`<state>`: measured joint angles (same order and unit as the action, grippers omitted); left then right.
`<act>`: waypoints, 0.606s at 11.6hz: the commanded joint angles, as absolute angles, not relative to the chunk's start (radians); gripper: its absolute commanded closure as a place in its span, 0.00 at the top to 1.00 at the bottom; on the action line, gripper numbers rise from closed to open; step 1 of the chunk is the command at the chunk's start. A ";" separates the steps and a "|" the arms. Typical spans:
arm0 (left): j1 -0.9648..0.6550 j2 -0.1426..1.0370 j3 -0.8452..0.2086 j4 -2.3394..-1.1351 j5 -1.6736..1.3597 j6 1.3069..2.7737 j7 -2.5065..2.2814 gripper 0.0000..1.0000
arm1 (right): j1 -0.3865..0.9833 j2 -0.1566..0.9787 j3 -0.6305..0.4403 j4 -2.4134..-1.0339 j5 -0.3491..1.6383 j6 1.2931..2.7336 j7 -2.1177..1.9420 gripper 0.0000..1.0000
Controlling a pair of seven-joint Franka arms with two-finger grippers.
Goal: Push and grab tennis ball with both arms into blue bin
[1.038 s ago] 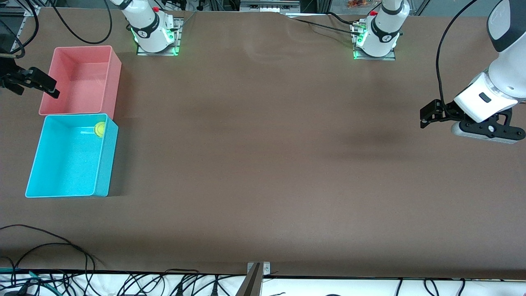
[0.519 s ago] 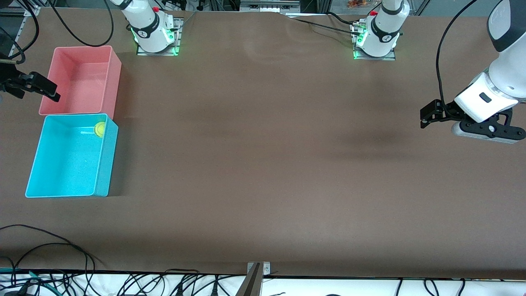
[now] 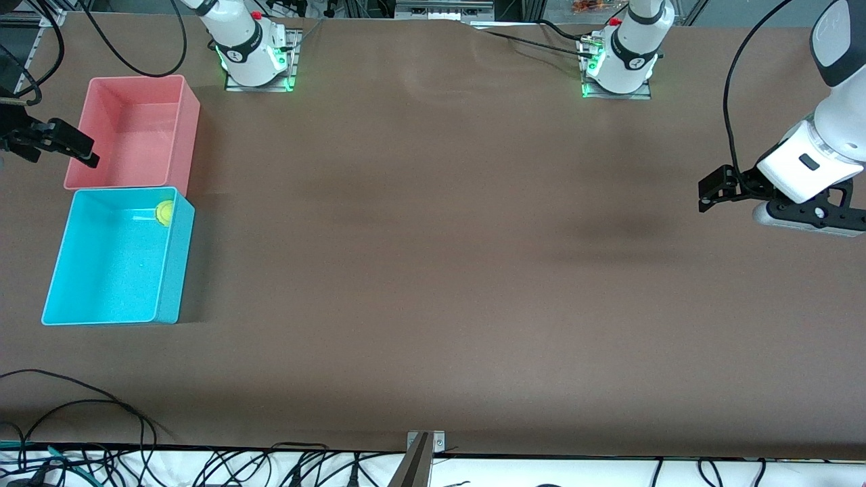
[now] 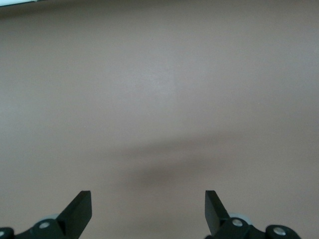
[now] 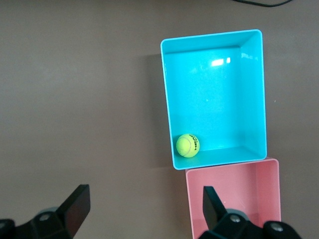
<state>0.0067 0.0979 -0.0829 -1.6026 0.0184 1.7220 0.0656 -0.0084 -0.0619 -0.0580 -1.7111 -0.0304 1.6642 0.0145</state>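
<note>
Tennis ball (image 3: 164, 212) lies in blue bin (image 3: 172, 270); grippers apart.

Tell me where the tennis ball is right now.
The tennis ball lies inside the blue bin, in the corner next to the pink bin, at the right arm's end of the table; neither gripper touches it.

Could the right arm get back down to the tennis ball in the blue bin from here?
Probably yes: the tennis ball sits uncovered in a corner of the blue bin, and the right end effector is open above. The bin walls crowd it.
</note>
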 commanded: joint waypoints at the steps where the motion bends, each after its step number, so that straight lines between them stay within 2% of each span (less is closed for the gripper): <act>1: 0.014 0.094 -0.095 -1.592 0.023 1.707 0.057 1.00 | -0.015 -0.048 -0.060 -1.677 0.006 1.647 0.012 1.00; 7: 0.009 0.094 -0.095 -1.595 0.021 1.707 0.055 1.00 | -0.014 -0.048 -0.060 -1.677 0.008 1.641 0.012 1.00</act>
<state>0.0066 0.0980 -0.0881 -1.6026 0.0184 1.7216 0.0653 -0.0091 -0.0611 -0.0595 -1.7081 -0.0113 1.6635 0.0145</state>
